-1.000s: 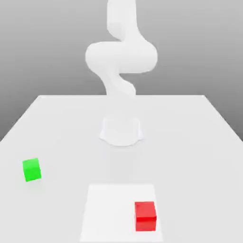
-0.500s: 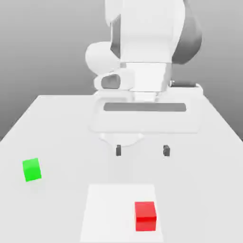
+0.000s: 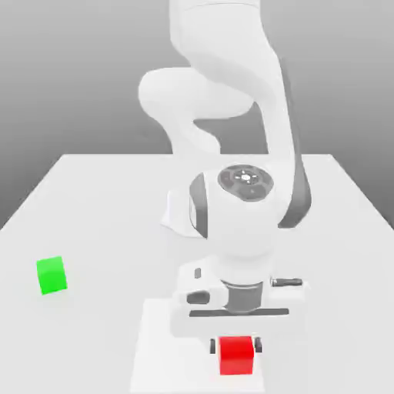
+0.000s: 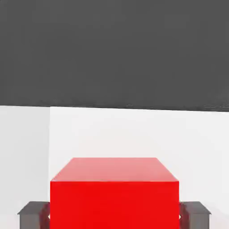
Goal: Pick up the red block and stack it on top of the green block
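**Fingers around the red block, grasp about to close**

While the gripper (image 3: 235, 346) stands low over the table (image 3: 92, 208), the red block (image 3: 236, 355) sits directly between its two dark fingertips (image 4: 32, 214), one at each side face. In the hand view a thin gap seems to remain on each side, so I judge the fingers as apart and not yet clamped, though they are very close to the block. The block rests flat on a slightly brighter square patch (image 3: 165, 338) of the table.

I judge that the step in hand is the grasp of the red block. The next move calls for closing the fingers evenly on both side faces, then lifting straight up before any sideways travel.

Above the gripper, the hand points straight down and the wrist stands vertical over it. The arm (image 3: 231, 100) bends forward from its base, which stands farther back.

Well apart from the gripper, toward the exterior view's left, the green block (image 3: 51, 275) stands alone with nothing on top.
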### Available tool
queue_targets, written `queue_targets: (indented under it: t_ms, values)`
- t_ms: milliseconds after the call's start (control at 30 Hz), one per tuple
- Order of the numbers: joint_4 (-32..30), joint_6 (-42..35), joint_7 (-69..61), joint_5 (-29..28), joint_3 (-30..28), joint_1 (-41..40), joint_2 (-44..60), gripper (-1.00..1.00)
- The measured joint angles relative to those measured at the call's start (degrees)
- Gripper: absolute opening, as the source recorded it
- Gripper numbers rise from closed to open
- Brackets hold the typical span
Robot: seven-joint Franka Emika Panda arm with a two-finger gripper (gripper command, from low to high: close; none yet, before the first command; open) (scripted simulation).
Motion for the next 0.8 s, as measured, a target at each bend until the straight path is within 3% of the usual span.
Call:
queue_targets:
  t_ms: [100,300,800]
  values:
    - [0.0,0.0,0.0,0.0,0.0,0.0,0.0,-1.00]
    - [-1.9,-8.5,-2.3,2.4,0.9,-1.9,-10.4,-1.00]
    - [-11.2,-11.6,-16.1,1.0,-15.6,-31.8,-22.9,-1.00]
